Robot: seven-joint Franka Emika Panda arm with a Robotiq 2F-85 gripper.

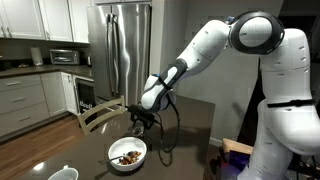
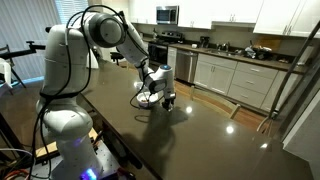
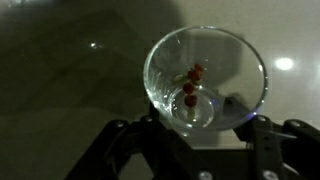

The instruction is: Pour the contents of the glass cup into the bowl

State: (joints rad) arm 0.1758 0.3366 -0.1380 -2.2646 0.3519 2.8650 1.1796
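Note:
The glass cup (image 3: 205, 75) fills the wrist view, its mouth facing the camera, with a few reddish-brown bits (image 3: 190, 85) still inside. My gripper (image 3: 200, 122) is shut on the glass cup, one dark finger (image 3: 122, 138) on each side of its base. In an exterior view the gripper (image 1: 144, 118) hangs just behind and above the white bowl (image 1: 127, 153), which holds a small heap of the contents (image 1: 128, 157). The glass itself is hard to make out in both exterior views. The gripper (image 2: 160, 97) hovers low over the dark table.
A smaller white cup (image 1: 62, 174) stands at the table's near edge, left of the bowl. A wooden chair (image 1: 95, 113) sits at the far side of the dark table (image 1: 190, 125). Kitchen counters (image 2: 235, 60) and a steel fridge (image 1: 120, 50) lie beyond.

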